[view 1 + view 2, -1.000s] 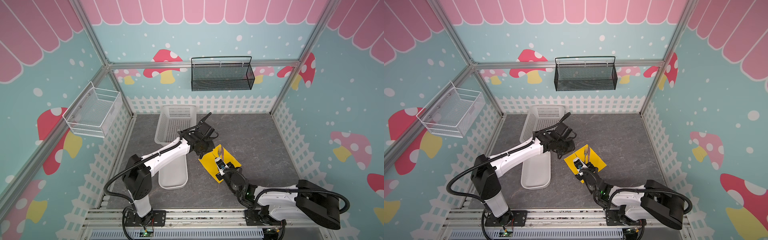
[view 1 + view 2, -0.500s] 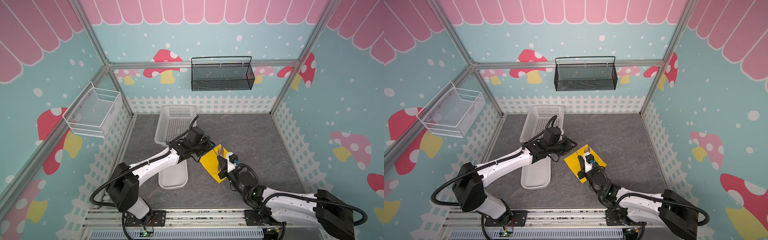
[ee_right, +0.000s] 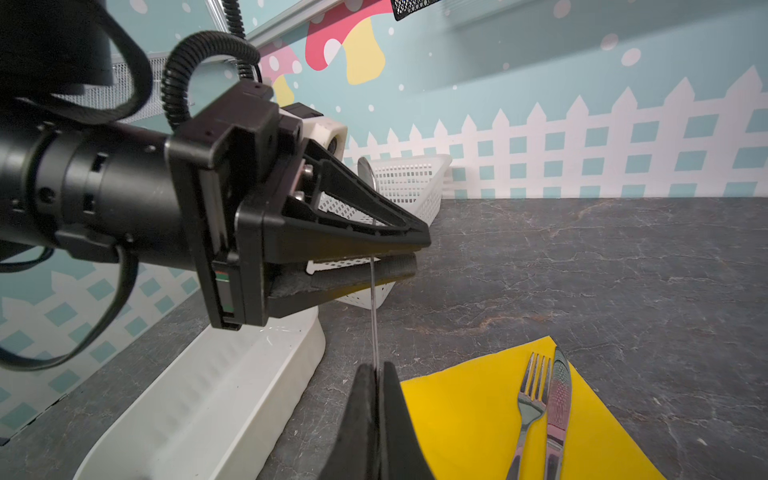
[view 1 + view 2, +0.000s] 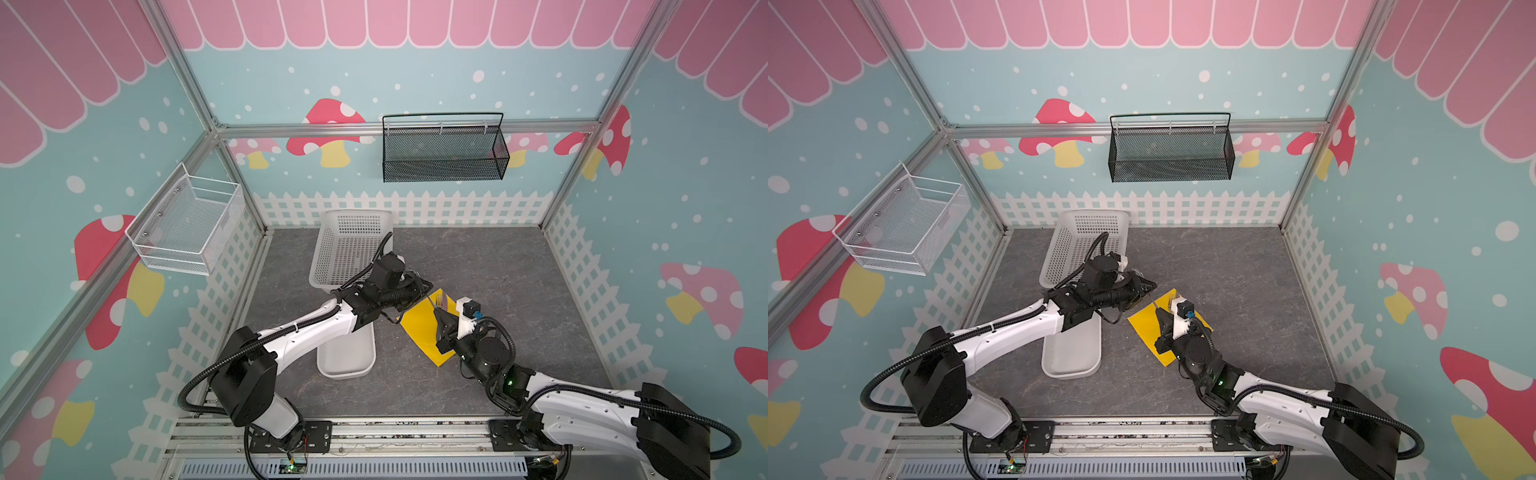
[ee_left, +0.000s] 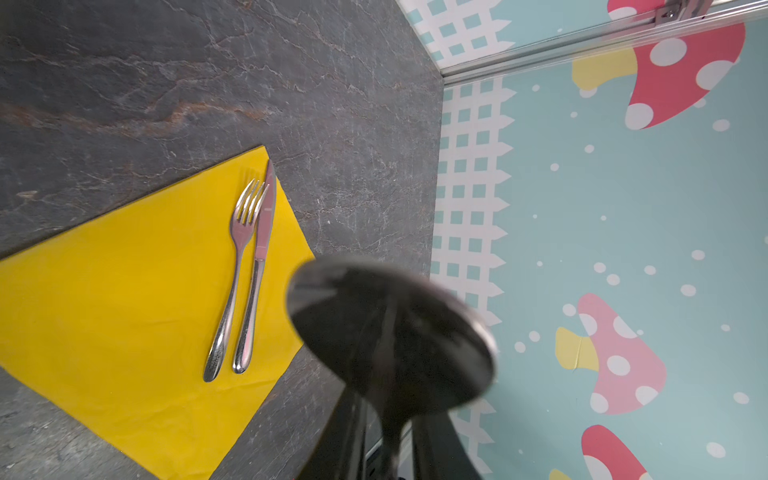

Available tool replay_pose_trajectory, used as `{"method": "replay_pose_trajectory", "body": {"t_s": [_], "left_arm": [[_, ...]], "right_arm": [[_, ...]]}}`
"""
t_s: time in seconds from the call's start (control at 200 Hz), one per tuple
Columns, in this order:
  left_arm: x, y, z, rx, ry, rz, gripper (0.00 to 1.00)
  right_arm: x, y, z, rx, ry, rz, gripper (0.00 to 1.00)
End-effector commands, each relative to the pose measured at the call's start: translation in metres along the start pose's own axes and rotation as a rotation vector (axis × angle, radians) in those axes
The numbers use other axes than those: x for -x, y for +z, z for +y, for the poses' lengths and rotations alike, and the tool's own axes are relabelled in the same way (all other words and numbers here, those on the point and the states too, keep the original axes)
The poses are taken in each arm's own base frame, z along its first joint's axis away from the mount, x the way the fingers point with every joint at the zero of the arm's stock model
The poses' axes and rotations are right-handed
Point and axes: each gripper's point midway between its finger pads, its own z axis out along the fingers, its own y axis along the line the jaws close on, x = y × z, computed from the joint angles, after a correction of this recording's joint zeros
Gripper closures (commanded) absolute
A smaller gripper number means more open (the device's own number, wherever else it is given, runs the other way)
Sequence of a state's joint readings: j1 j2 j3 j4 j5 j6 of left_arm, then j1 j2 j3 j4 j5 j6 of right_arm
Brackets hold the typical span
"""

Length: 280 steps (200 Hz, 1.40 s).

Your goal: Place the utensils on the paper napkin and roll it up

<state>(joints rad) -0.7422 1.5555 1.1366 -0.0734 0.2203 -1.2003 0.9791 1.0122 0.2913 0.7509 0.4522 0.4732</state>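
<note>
- The yellow napkin (image 5: 124, 291) lies flat on the grey table (image 5: 208, 62), with 1 corner pointing at the back wall.
- 2 shiny things lie on it: the fork (image 5: 237, 257) and the knife (image 5: 262, 241). They are side by side near 1 edge of the napkin, so close that the fork's prongs seem to touch the knife's blade.
- The spoon (image 5: 390, 332) is not on the napkin. It is up in the air, lying almost level, with its round end towards the back.
- The left gripper (image 3: 415, 255) lies sideways and has its part-open fingers around the spoon's thin stem near the round end.
- The right gripper (image 3: 376, 370) points about level and is clamped tight on the other end of the stem (so only the right gripper holds the spoon).
- In both top views the 2 grippers meet over the napkin's edge that faces the tray.
- The white tray (image 4: 347, 353) sits on the table just left of the napkin, under the left arm.
- The white basket (image 4: 349, 245) with little holes sits behind the tray, close to the back wall.
</note>
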Motion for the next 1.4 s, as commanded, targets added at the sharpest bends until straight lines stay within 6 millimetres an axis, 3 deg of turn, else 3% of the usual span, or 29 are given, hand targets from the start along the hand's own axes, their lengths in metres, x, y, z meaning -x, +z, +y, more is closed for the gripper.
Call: {"method": "replay_pose_trajectory", "body": {"t_s": [0.0,0.25,0.545,0.946,1.396], "left_arm": [[0.001,-0.007,-0.008,-0.025,0.003,-0.021,0.76],[0.001,-0.009,-0.011,-0.033,0.011,-0.029,0.77],[0.004,-0.009,-0.012,-0.039,0.022,-0.05,0.86],[0.011,-0.009,-0.017,-0.076,0.04,-0.086,0.82],[0.014,-0.013,-0.015,-0.055,0.067,-0.109,0.95]], "right_arm": [[0.011,0.004,-0.002,-0.021,0.048,-0.018,1.0],[0.009,0.008,-0.004,-0.013,0.086,0.009,1.0],[0.008,0.008,-0.003,0.029,0.13,0.021,1.0],[0.012,0.005,-0.002,0.073,0.185,0.022,1.0],[0.006,0.008,-0.008,0.061,0.22,0.055,1.0]]}}
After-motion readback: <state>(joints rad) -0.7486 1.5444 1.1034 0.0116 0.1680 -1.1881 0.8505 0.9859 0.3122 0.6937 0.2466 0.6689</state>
